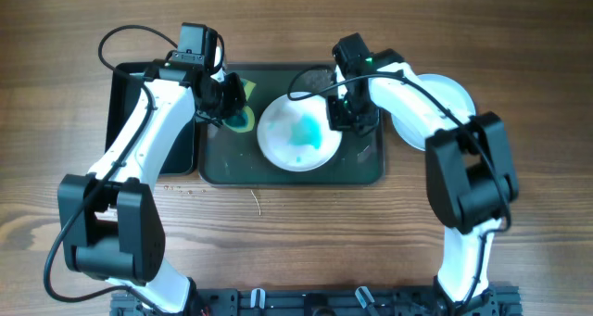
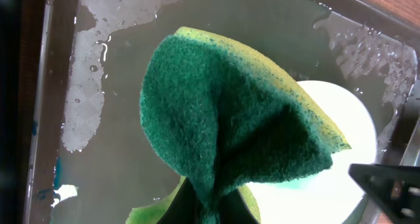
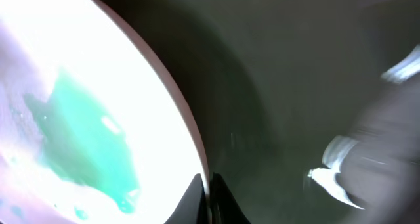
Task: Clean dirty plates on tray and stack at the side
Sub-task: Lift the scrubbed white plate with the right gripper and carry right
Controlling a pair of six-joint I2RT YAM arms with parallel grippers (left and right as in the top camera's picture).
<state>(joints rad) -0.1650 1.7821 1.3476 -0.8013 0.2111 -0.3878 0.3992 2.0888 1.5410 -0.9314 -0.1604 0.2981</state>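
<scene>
There are no words, numbers or brand names to read in any of the views. The white plate [image 1: 278,138] has only a teal-green smear [image 1: 306,129] on it, and that is not writing. The sponge [image 2: 230,119] and the tray [image 1: 361,168] show no print. The right wrist view is blurry, so very small print there might not show.

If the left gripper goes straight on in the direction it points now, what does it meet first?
The left gripper holds a green sponge in front; that would probably land on the wet tray floor beside the white plate, perhaps clipping its rim. Depth is unclear.
</scene>
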